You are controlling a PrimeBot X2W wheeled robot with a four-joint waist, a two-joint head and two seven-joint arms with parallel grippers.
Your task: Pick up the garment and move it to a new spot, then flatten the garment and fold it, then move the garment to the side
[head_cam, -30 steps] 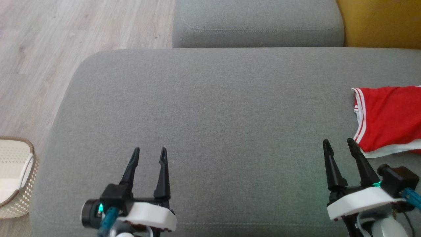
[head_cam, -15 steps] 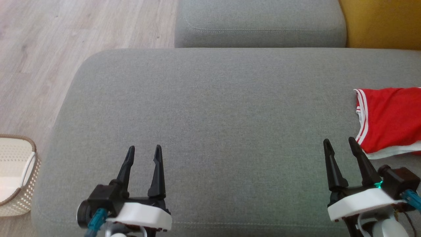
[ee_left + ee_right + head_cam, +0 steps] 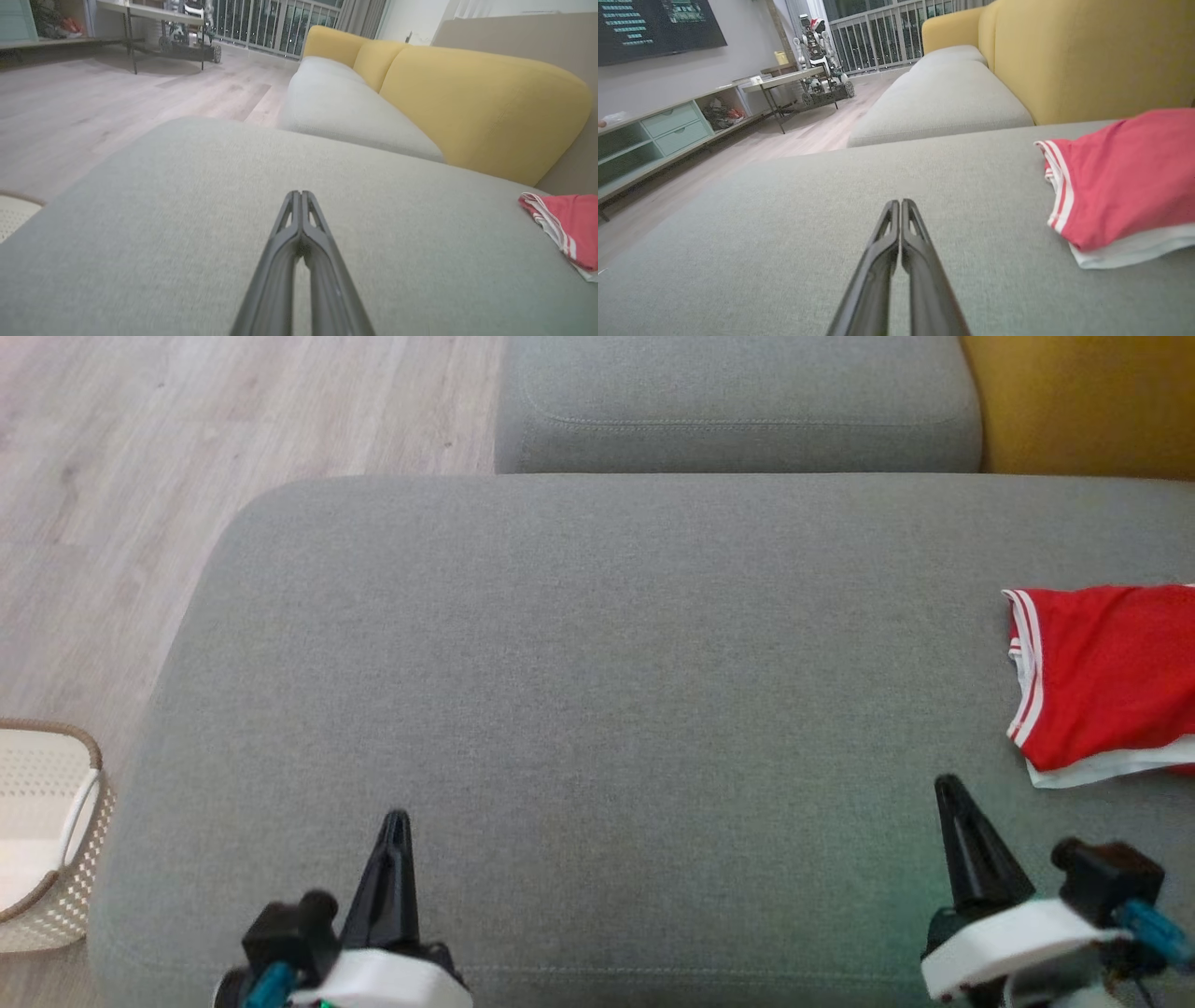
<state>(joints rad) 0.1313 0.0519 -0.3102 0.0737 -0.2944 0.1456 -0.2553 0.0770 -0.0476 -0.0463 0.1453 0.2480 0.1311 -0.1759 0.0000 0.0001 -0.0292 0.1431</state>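
Observation:
The garment (image 3: 1106, 677) is red with white trim, folded, lying at the right edge of the grey sofa seat (image 3: 597, 691); it also shows as a red garment (image 3: 567, 224) at the right of the left wrist view and as a garment (image 3: 1125, 182) at the right of the right wrist view. My left gripper (image 3: 396, 819) hovers low at the seat's front left, shut with nothing between its fingers (image 3: 301, 205). My right gripper (image 3: 948, 786) sits at the front right, just left of and below the garment, shut and empty, tips together (image 3: 900, 205).
A woven cream basket (image 3: 42, 831) stands on the wood floor (image 3: 112, 476) at the left. A second grey cushion (image 3: 738, 401) lies beyond the seat, with the yellow sofa back (image 3: 1083, 401) at the far right. A media unit (image 3: 668, 130) and low table stand across the room.
Both grippers have gone from open to shut with nothing in them. Both have drawn back toward the seat's front edge. The garment has not moved.

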